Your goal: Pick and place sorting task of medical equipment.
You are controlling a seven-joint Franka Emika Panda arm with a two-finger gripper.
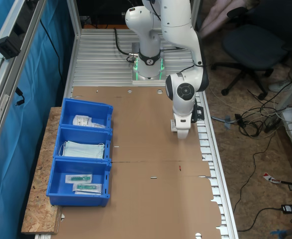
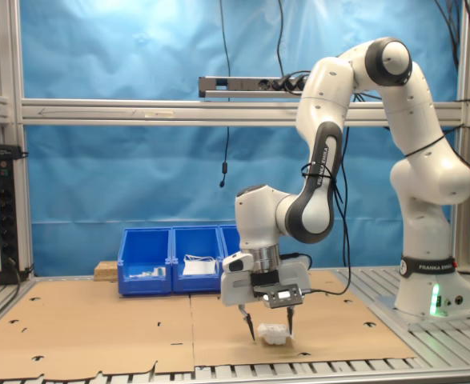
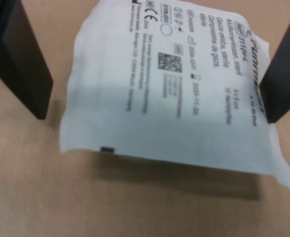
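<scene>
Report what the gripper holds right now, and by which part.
Nothing is held. The gripper is open, its black fingers standing either side of the small flat white square sachet with dark print, which lies on the brown cardboard surface.

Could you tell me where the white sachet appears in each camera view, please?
First exterior view: hidden under the arm's claw.
Second exterior view: white sachet on cardboard, between the claw's fingers, low centre.
Wrist view: sachet centre frame.
Shared landmark: the claw's dark fingers.

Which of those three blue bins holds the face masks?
The middle bin of the row holds the pale blue face masks; the bins either side hold packets instead.
</scene>
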